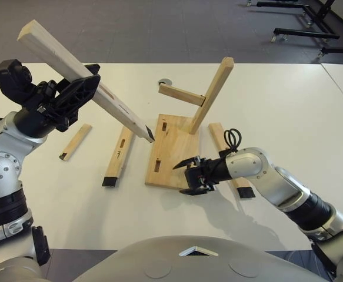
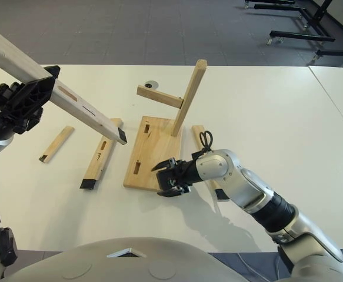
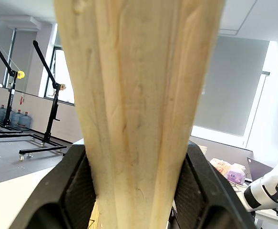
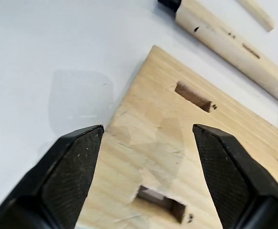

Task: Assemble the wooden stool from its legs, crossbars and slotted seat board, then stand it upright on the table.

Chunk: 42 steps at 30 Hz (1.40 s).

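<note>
My left gripper [image 1: 79,88] is shut on a long wooden leg [image 1: 119,113] and holds it slanted above the table's left side; the leg's dark-tipped lower end hangs just off the slotted seat board [image 1: 168,147]. The leg [image 3: 139,95] sits clamped between black fingers [image 3: 77,191]. The board lies flat mid-table. One leg [image 1: 213,94] stands tilted in its far slot, with a crossbar [image 1: 180,94] sticking out to the left. My right gripper [image 1: 182,179] is open at the board's near edge, its jaws spread over the board [image 4: 162,124] close to two slots.
A spare leg [image 1: 118,155] lies left of the board and another leg [image 1: 221,141] lies right of it, partly under my right arm. A short crossbar [image 1: 76,141] rests farther left. A small round disc [image 1: 166,80] sits behind the board.
</note>
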### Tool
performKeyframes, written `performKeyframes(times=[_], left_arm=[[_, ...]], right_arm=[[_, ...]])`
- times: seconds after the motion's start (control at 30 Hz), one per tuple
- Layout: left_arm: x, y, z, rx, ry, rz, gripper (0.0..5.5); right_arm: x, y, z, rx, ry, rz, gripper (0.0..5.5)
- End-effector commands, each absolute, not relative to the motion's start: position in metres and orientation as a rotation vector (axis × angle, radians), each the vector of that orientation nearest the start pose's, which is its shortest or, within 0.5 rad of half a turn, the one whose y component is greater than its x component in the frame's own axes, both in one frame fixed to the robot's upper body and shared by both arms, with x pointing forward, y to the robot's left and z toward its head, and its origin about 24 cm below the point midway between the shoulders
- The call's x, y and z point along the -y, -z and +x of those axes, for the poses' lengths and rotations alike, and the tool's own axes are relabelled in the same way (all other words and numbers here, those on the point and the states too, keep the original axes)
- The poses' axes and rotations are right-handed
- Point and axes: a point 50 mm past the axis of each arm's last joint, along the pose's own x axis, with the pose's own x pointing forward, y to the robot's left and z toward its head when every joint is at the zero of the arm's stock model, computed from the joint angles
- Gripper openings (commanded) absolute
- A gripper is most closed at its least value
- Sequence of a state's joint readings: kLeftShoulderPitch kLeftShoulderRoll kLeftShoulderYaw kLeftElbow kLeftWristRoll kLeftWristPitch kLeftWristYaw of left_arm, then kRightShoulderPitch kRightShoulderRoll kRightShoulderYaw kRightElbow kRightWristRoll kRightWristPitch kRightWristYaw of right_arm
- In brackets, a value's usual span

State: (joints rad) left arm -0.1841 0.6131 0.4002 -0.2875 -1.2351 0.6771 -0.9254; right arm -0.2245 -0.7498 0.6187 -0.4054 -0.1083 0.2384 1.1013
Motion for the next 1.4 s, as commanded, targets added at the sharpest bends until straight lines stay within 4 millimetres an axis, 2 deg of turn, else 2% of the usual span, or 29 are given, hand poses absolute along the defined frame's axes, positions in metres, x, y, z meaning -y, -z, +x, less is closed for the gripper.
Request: performKeyframes(times=[0.03, 0.13, 0.23, 0.33, 0.43, 0.53, 0.73, 0.87, 1.0, 1.13, 1.4], left_arm=[[-0.222, -0.193, 0.228, 0.26, 1.119, -0.434, 2.02], [-0.221, -0.186, 0.24, 0.326, 1.027, -0.337, 2.02], [-0.223, -0.178, 0.254, 0.393, 0.95, -0.24, 2.02], [-0.221, -0.166, 0.267, 0.388, 0.934, -0.139, 2.02], [-0.219, -0.147, 0.276, 0.375, 0.935, -0.108, 2.02], [-0.219, -0.132, 0.278, 0.365, 0.916, -0.049, 2.02], [-0.213, -0.113, 0.278, 0.375, 0.917, 0.073, 2.02], [-0.211, -0.111, 0.287, 0.415, 0.855, 0.08, 2.02], [-0.201, -0.115, 0.287, 0.491, 0.941, 0.079, 2.02], [-0.186, -0.118, 0.293, 0.526, 1.066, -0.003, 2.02], [-0.184, -0.108, 0.3, 0.455, 1.152, -0.064, 2.02]], right_arm=[[0.133, -0.07, 0.193, -0.335, -1.62, -0.949, 3.45], [0.155, -0.076, 0.192, -0.267, -1.628, -0.769, 3.45], [0.162, -0.089, 0.189, -0.165, -1.625, -0.57, 3.45], [0.143, -0.115, 0.198, -0.069, -1.625, -0.482, 3.45], [0.131, -0.147, 0.211, 0.005, -1.623, -0.427, 3.45], [0.126, -0.158, 0.221, 0.001, -1.628, -0.437, 3.45], [0.129, -0.163, 0.228, -0.028, -1.66, -0.451, 3.45], [0.13, -0.164, 0.233, -0.027, -1.657, -0.464, 3.45], [0.13, -0.16, 0.233, -0.032, -1.648, -0.468, 3.45], [0.13, -0.155, 0.235, -0.039, -1.64, -0.479, 3.45], [0.127, -0.154, 0.235, -0.034, -1.659, -0.487, 3.45]])
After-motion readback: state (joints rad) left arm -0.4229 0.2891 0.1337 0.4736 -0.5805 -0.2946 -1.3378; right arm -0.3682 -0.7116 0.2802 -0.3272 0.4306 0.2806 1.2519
